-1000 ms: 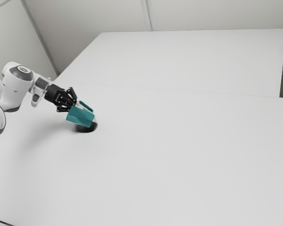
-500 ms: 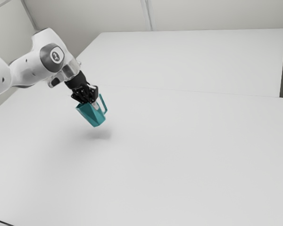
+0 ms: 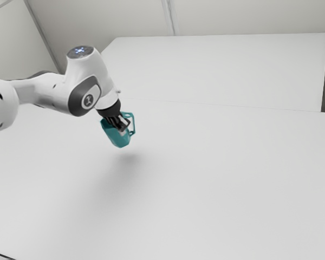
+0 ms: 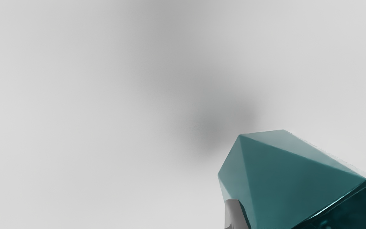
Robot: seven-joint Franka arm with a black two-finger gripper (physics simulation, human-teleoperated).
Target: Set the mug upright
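The table (image 3: 222, 184) is white and wide, with pale walls (image 3: 238, 17) behind it. In the exterior view the mug (image 3: 112, 134) is above the table, its base toward five o'clock, its mouth toward eleven and its handle (image 3: 133, 125) toward two. The claw (image 3: 122, 127) grips the mug at its wall. I judge that the lift is made and the righting is in hand, nearly finished. Next, the base should turn from five to six o'clock, then go down flat before the release.
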